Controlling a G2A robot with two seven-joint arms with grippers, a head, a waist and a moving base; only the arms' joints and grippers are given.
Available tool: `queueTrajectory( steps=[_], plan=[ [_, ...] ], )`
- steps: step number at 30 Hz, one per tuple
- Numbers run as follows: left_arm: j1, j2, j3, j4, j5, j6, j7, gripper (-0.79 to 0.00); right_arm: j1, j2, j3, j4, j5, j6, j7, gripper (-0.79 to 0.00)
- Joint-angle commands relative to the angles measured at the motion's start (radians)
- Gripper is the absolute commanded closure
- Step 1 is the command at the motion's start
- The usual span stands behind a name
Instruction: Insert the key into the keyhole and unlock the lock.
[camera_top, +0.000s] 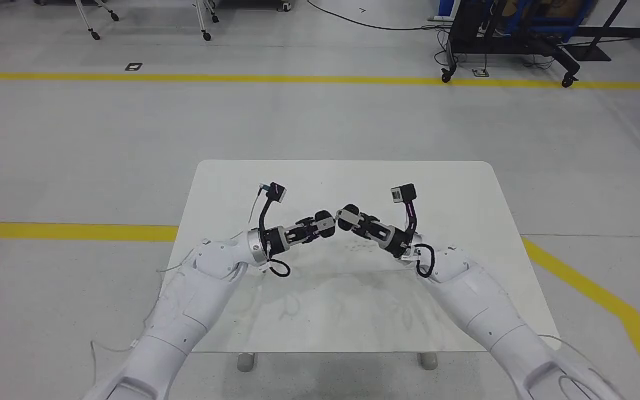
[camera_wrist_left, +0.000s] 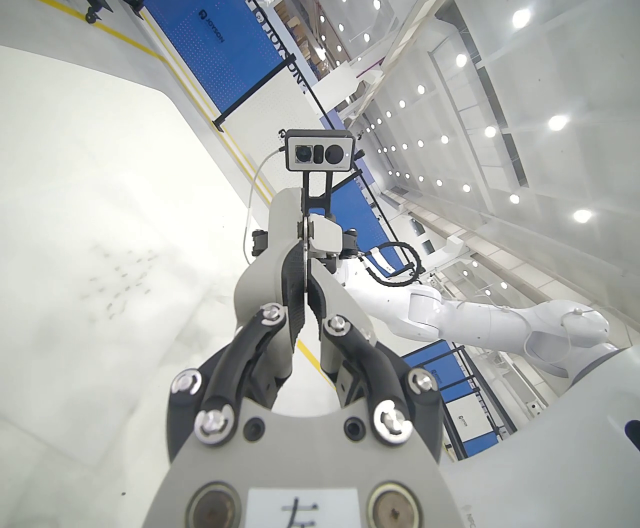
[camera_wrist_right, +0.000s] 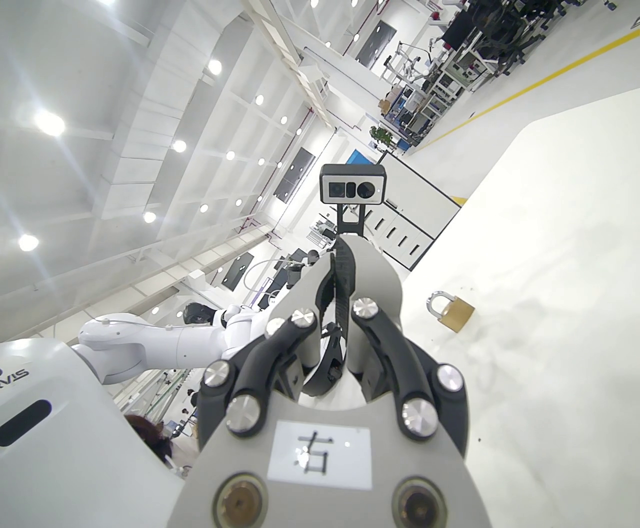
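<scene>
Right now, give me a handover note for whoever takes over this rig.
Left pincer: shut on the key, held edge-on above the table.
Right pincer: shut, tip to tip with the left one; can't tell if it grips anything.
Lock: lying on the table, shackle closed, nothing touching it.
Done: key is gripped.
Left: pick up the lock, insert the key, turn, unlock.

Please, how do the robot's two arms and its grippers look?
The left arm and right arm have white rounded shells, with a black cable looping at each wrist. The left gripper and right gripper are grey, with black ribbed pads, black links, silver screws and a white label bearing one black character.
</scene>
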Motion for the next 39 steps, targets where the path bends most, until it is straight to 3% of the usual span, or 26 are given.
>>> queueTrajectory(
  steps=[1,2,3,4,8,20,24,29,34,37,39],
  plan=[
    [0.002,0.000,0.000,-0.002,0.007,-0.001,0.010,0.000,-0.003,-0.001,0.004,-0.001,0.002,-0.002,0.004,0.000],
    [0.002,0.000,-0.001,-0.002,0.011,-0.002,0.014,0.000,-0.004,-0.001,0.007,-0.002,0.003,-0.004,0.007,-0.003],
    [0.003,0.001,-0.001,-0.003,0.012,-0.001,0.016,0.000,-0.006,-0.001,0.009,-0.003,0.004,-0.004,0.011,-0.619],
    [0.003,0.001,-0.002,-0.003,0.013,-0.002,0.018,0.000,-0.007,-0.001,0.012,-0.004,0.005,-0.004,0.014,-0.785],
    [0.005,0.004,-0.016,0.007,0.055,0.025,0.074,0.000,-0.014,0.006,0.044,0.001,0.001,-0.002,0.011,-0.785],
    [0.005,0.004,-0.016,0.007,0.055,0.025,0.074,0.000,-0.014,0.006,0.044,0.001,0.001,-0.002,0.011,-0.785],
    [0.017,0.006,-0.010,-0.041,0.111,0.033,0.085,0.000,-0.014,0.006,0.044,0.001,0.001,-0.002,0.011,-0.785],
    [0.022,0.021,-0.026,-0.063,0.168,0.072,0.026,0.000,0.032,0.023,0.064,0.019,-0.433,0.001,-0.038,-0.785],
    [0.037,0.040,-0.058,-0.111,0.190,0.080,-0.039,0.000,0.042,0.047,0.109,0.046,-0.609,-0.127,-0.028,-0.785],
    [0.040,0.046,-0.047,-0.130,0.174,0.078,-0.123,0.000,0.038,0.064,0.143,0.012,-0.696,-0.135,-0.028,-0.785],
    [0.030,0.047,-0.025,-0.134,0.215,0.091,-0.166,0.000,0.021,0.075,0.156,-0.025,-0.711,-0.135,-0.027,-0.653]
  ],
)
